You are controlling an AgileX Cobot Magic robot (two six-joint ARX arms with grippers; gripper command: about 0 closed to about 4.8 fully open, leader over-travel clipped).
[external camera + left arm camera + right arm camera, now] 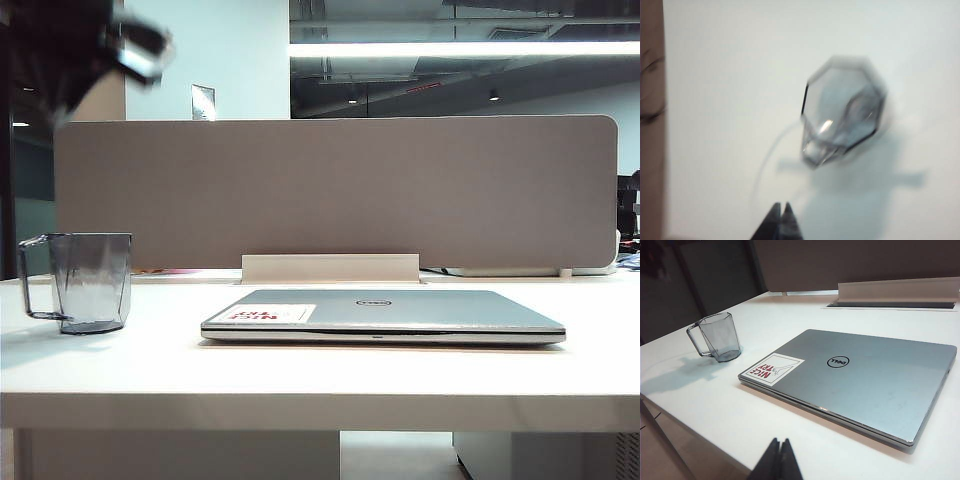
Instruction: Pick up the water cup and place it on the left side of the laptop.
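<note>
Placement still to come: water cup (90,280) upright on the white table (320,370), well to the left of the laptop (382,315), a clear strip of tabletop between them. Nothing gripping it. Still left, by this reading: grasping, lifting and placing the cup.

Left gripper (781,212) high above the cup, a dark blur at the upper left of the exterior view (115,45); fingertips pressed together, empty, pointing down toward the cup's open mouth (842,110).

Cup of clear smoky-grey material, glass or plastic, not possible to say which. Faceted walls, many-sided rim, taper toward a smaller base, thin loop handle (35,280) turned away from the laptop. Glossy, with a soft pale shadow on the table.

Table smooth, matte white, thick front edge. Behind it a beige partition (340,190) with a fabric-like face and rounded corner.

Laptop closed and flat, slim, brushed silver-grey lid, rounded corners, dark oval logo (838,361), white sticker with red print (772,369) at the corner nearest the cup.

Right gripper (781,460) low at the table's near edge on the laptop's side, fingertips shut together, holding nothing.
</note>
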